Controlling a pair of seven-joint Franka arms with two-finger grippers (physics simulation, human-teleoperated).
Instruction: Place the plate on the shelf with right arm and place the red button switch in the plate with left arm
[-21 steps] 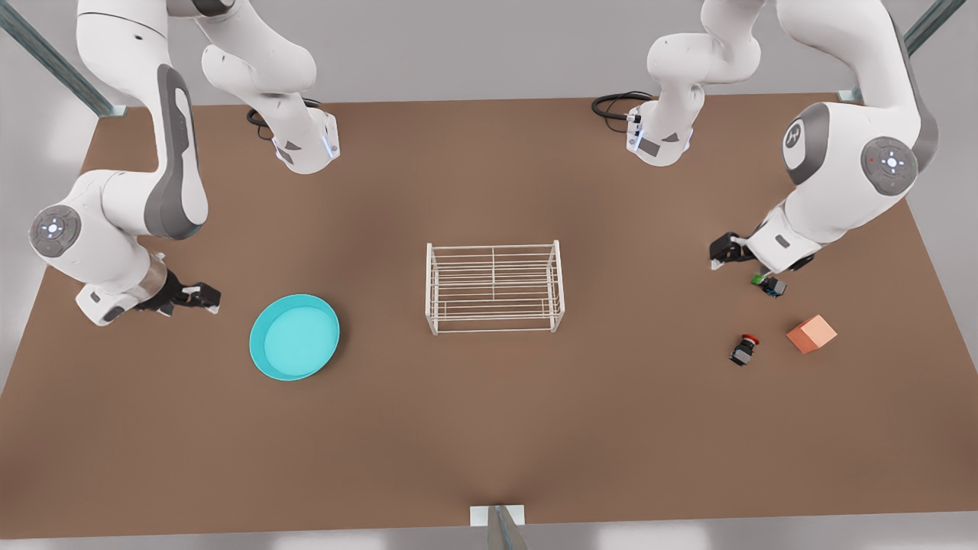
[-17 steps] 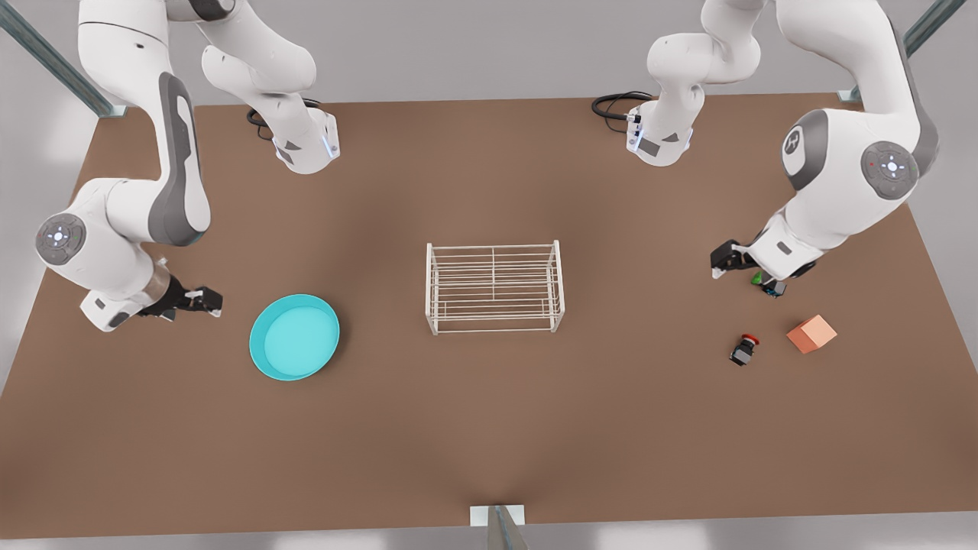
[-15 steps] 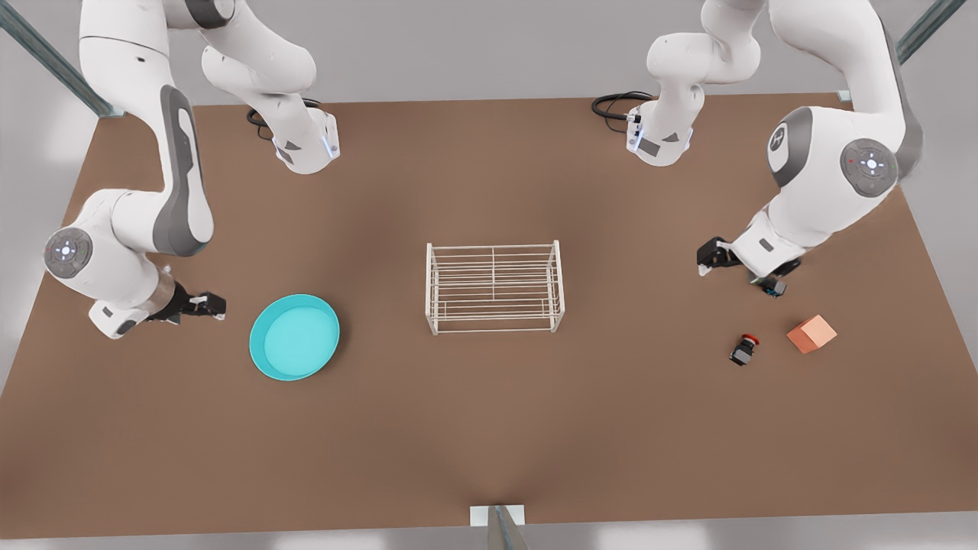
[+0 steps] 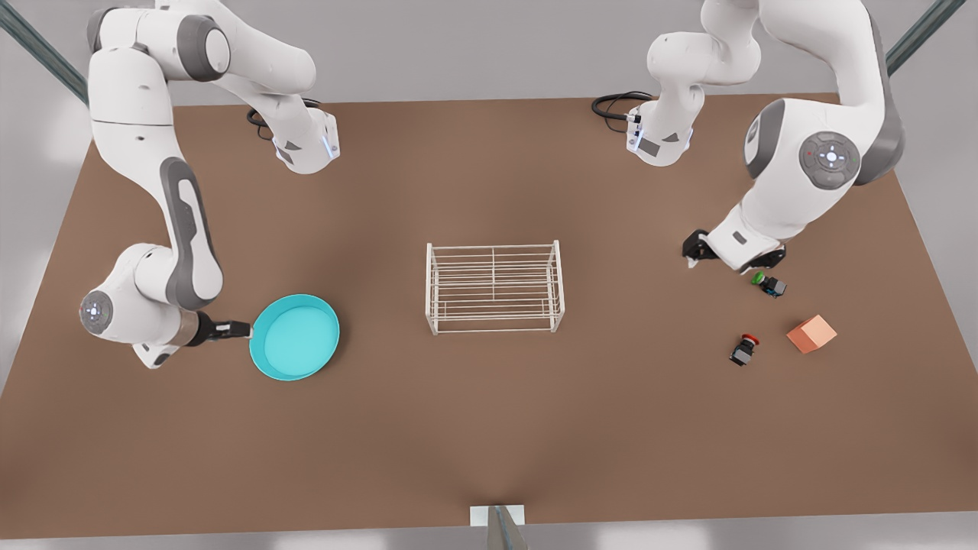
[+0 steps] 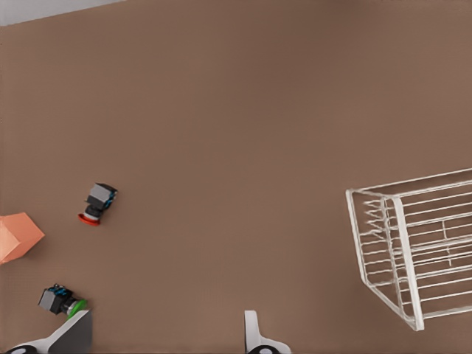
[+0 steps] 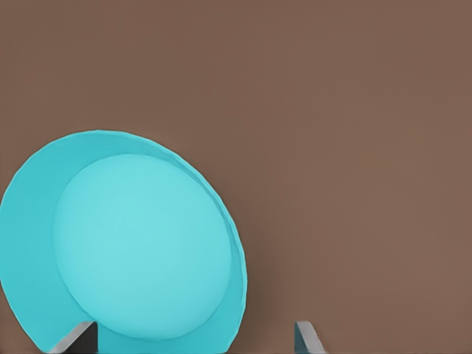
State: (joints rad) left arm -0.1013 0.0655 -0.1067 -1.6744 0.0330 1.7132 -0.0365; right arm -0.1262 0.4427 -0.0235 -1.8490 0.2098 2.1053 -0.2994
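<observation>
Down on the front view's left, the right arm is folded low, its forearm dropping to a bent wrist just above the worktop (image 4: pixel 489 428). Its right pincer (image 4: pixel 243 330) points sideways at the plate (image 4: pixel 295 337), the tip at the plate's rim. From its wrist camera the two fingers (image 6: pixel 77 339) stand wide apart, one over the plate's edge, one over bare worktop, holding nothing.

Across the worktop, on the front view's right, the left arm arches over from its base with the elbow high and the wrist tipped down. Its left pincer (image 4: pixel 694 249) hangs just beside the green switch (image 4: pixel 769 284). Its fingers (image 5: pixel 252 332) are spread wide with nothing between them.

Nearer the front edge, the red switch (image 4: pixel 743 350) lies on its side, apart from that pincer, with an orange cube (image 4: pixel 811 334) just beside it. Midway between the arms, the shelf (image 4: pixel 493 287) stands upright, with nothing on it.
</observation>
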